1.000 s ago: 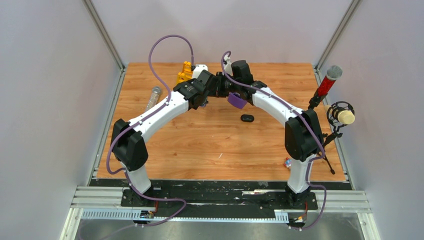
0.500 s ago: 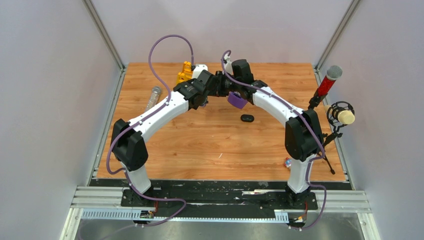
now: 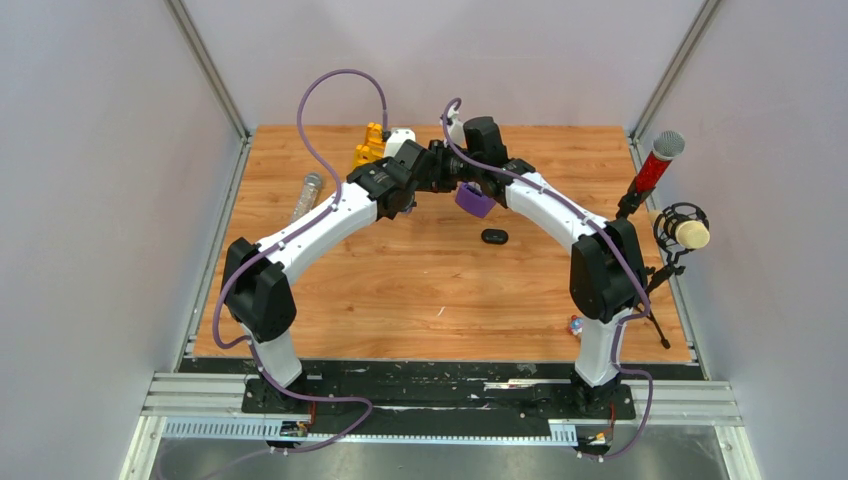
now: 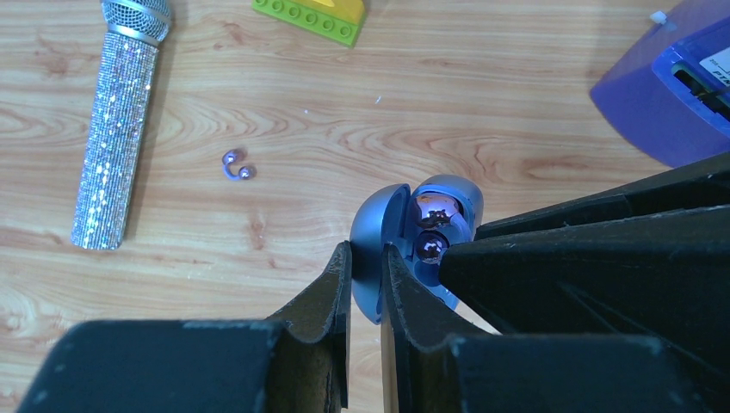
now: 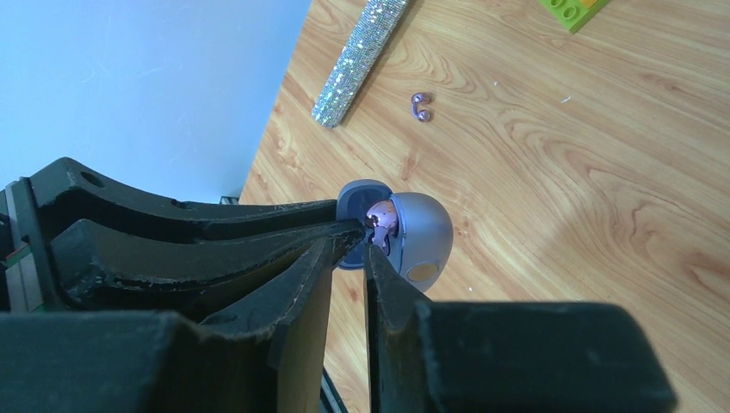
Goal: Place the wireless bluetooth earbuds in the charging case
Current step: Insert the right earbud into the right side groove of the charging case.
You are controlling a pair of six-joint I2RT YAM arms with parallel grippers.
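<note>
The black oval charging case lies shut on the table, apart from both grippers. No black earbuds show. My left gripper is shut on the raised lid of an open pale grey-blue clamshell case, held above the table. One shiny purple bud sits in its base. My right gripper is slightly open at the case's opening, with the small pinkish-purple bud at its tips. In the top view the two grippers meet at mid-back: left gripper, right gripper.
A glittery silver microphone and two joined purple beads lie left of the grippers. A green-yellow block is behind them and a purple box to the right. A red microphone on a stand stands at the right edge.
</note>
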